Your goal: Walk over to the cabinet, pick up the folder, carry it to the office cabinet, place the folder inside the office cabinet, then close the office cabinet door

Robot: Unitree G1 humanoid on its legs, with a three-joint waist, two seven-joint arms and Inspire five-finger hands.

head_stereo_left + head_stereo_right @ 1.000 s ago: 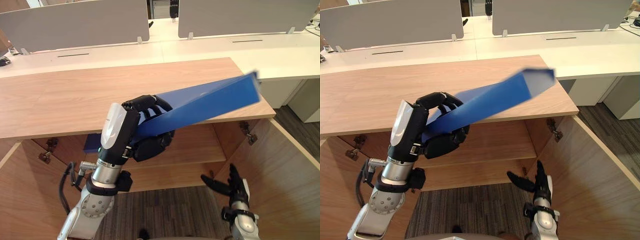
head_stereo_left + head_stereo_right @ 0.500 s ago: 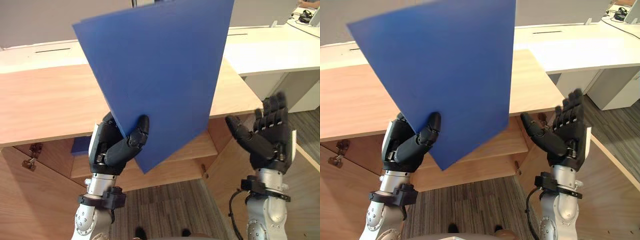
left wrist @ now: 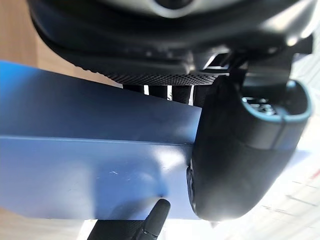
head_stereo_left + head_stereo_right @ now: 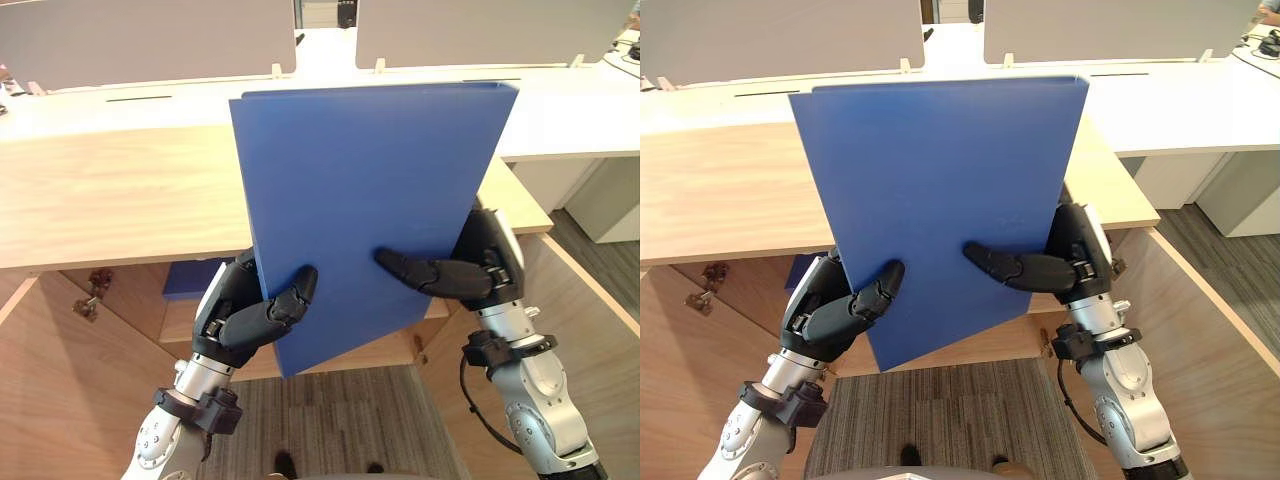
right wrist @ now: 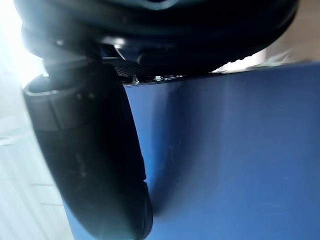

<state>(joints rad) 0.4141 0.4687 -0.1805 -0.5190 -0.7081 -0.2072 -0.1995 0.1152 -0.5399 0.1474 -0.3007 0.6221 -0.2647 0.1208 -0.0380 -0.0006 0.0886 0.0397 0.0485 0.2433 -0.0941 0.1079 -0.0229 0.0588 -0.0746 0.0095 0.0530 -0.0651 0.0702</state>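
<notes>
White desks (image 4: 570, 110) with grey partition screens (image 4: 150, 40): run across the far side, behind the cabinet.

Light-wood office cabinet (image 4: 110, 200): broad flat top. Both doors stand open toward the robot, the left door (image 4: 35, 380) and the right door (image 4: 585, 340). There is a wooden shelf (image 4: 175, 325) inside.

Grey striped carpet (image 4: 330, 420): floor in front of the open cabinet.

Large flat blue folder (image 4: 370, 180): held up in the air before the cabinet opening, broad face toward the head camera and slightly tilted. Its upper part covers the middle of the cabinet top. It is not inside the cabinet.

Dark left hand (image 4: 245, 315): clamped on the folder's lower left edge — thumb pressed on the front face, fingers curled behind.

Dark right hand (image 4: 470, 275): still open around the folder's right edge — thumb laid across the front face, fingers behind.

Small flat blue object (image 4: 190, 278): on the shelf in the cabinet's left part, partly hidden by the folder.

Metal hinge (image 4: 92, 298): on the left door's inner side.
</notes>
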